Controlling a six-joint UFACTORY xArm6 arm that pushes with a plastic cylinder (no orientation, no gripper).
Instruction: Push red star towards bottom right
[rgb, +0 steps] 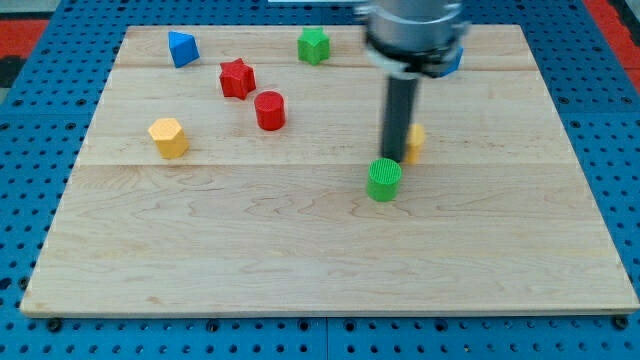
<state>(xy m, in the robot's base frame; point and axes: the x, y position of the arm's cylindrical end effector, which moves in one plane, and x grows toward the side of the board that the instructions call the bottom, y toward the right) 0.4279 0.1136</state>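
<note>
The red star (237, 78) lies on the wooden board (300, 250) at the upper left of the view. A red cylinder (270, 110) sits just below and right of it, close but apart. My tip (393, 158) is at the middle right of the board, far to the right of the red star. The tip stands just behind a green cylinder (383, 180) and beside a yellow block (414, 143) that the rod partly hides.
A blue block (182, 48) sits at the top left and a green block (313, 45) at the top middle. A yellow hexagonal block (168, 137) lies at the left. A blue block (455, 60) peeks out behind the arm at the top right.
</note>
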